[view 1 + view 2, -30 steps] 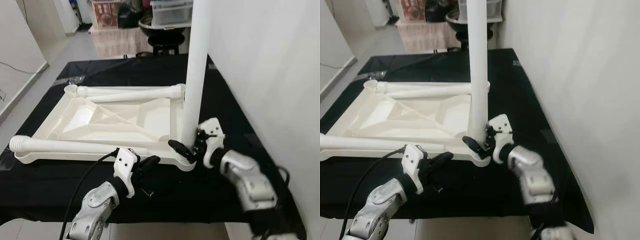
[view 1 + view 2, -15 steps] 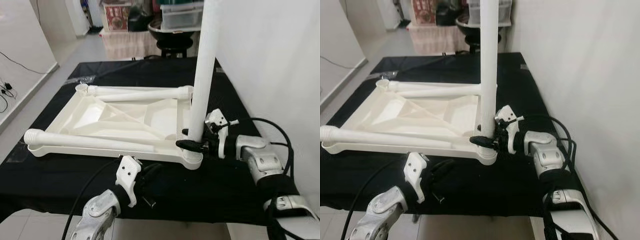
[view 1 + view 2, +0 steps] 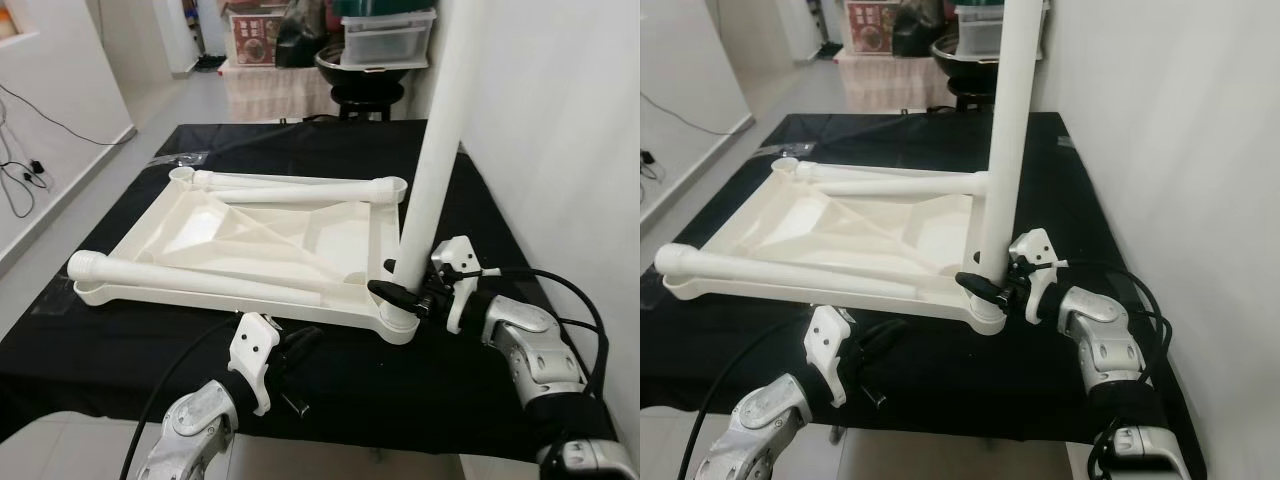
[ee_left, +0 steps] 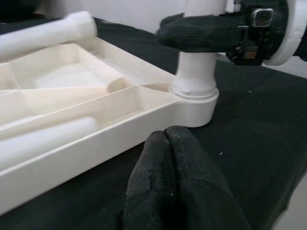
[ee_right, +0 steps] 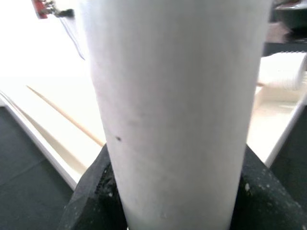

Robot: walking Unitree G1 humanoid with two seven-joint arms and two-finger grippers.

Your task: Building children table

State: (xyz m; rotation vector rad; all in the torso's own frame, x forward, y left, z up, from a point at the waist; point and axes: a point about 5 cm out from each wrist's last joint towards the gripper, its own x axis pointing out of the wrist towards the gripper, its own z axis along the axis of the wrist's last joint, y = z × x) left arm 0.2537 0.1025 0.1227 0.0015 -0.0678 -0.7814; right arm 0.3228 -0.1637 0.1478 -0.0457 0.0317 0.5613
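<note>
- Left eye view: the white plastic children's tabletop (image 3: 250, 245) lies upside down on the black cloth-covered work table (image 3: 120, 340), ribbed underside up.
- One long white plastic leg (image 3: 440, 150) stands upright in the corner socket (image 3: 400, 325) nearest the robot's right, close to the white wall (image 3: 560, 150).
- The right gripper (image 3: 405, 293) reaches in from the right side with its silver forearm roughly level. Its black fingers (image 5: 91, 201) are clenched around the base of that upright leg, one on each side, just above the socket.
- The left gripper (image 3: 298, 345) hovers low over the black cloth, just in front of the tabletop's near edge, its arm bent up from below. In the left wrist view its two black fingertips (image 4: 168, 167) are pressed together on nothing, pointing toward the socket corner.
- Three loose white legs rest on the upturned tabletop: one (image 3: 200, 282) along the near edge, two (image 3: 300, 188) along the far edge.
- Compared with a second ago, the right forearm has swung from steeply below the socket to a flatter reach from the side, with its black cable (image 3: 560, 290) now looping in view.
- The left gripper has stayed in about the same place; the camera has turned slightly left, so the whole scene sits further right.
</note>
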